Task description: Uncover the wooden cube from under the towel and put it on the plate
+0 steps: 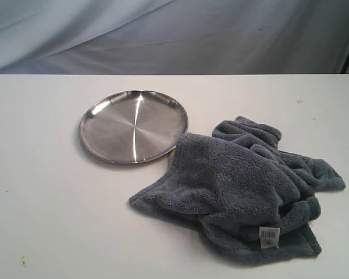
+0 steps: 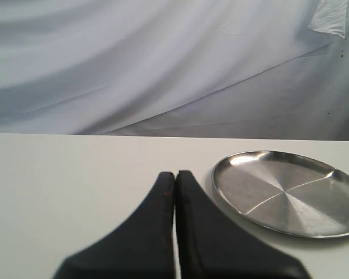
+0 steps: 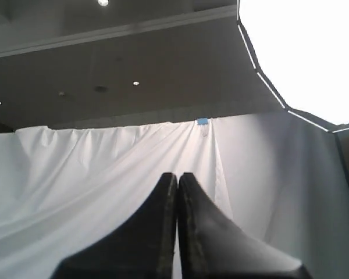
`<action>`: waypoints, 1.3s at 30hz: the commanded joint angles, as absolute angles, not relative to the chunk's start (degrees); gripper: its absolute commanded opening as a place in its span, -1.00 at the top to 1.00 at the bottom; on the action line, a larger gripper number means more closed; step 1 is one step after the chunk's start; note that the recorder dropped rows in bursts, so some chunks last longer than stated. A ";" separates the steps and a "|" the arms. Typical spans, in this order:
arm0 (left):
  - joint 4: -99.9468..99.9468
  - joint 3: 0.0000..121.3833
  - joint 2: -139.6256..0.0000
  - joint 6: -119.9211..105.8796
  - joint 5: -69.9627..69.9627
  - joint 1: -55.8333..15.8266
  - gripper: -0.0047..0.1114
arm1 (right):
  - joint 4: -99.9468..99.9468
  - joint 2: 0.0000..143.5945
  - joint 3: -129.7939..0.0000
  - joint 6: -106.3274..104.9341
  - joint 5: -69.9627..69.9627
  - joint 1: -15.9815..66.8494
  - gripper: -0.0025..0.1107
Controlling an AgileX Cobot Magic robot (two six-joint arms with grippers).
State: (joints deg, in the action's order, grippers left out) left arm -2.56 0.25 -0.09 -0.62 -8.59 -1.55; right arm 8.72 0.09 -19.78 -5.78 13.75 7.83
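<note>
The blue-grey fluffy towel [image 1: 250, 189] lies crumpled on the white table at the right, its white label [image 1: 269, 235] near the front edge. The wooden cube is hidden; no part of it shows. The round silver plate [image 1: 134, 125] sits bare to the left of the towel, its rim touching or just under the cloth's corner. In the left wrist view the plate [image 2: 291, 193] lies a little beyond and beside my left gripper [image 2: 175, 174], which is shut and holds nothing. My right gripper [image 3: 177, 175] is shut, points up at the white backdrop, and holds nothing. Neither gripper appears in the exterior view.
A white draped backdrop [image 1: 174, 35] runs behind the table's far edge. A bright light panel [image 3: 302, 52] and dark ceiling show in the right wrist view. Bare white tabletop [image 1: 52, 209] spreads to the left and front of the plate.
</note>
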 commanded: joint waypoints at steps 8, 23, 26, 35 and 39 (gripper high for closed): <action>-2.52 0.00 0.00 -0.59 -8.35 -1.60 0.89 | 7.97 8.65 -30.91 -7.65 -25.52 7.36 0.96; -2.52 0.00 0.00 -0.46 -8.35 -1.60 0.89 | 12.57 21.62 -34.14 -7.51 -46.23 7.46 0.96; -2.52 0.00 0.00 -0.46 -8.35 -1.60 0.89 | 16.57 26.27 -34.14 -11.12 -50.08 7.46 0.96; -2.52 0.00 0.00 -0.57 -8.35 -1.60 0.89 | 20.17 44.21 -34.14 -14.80 -56.66 7.46 0.96; -2.52 0.00 0.00 -0.46 -8.35 -1.60 0.89 | 20.43 55.39 -34.29 -15.66 -55.75 10.89 0.96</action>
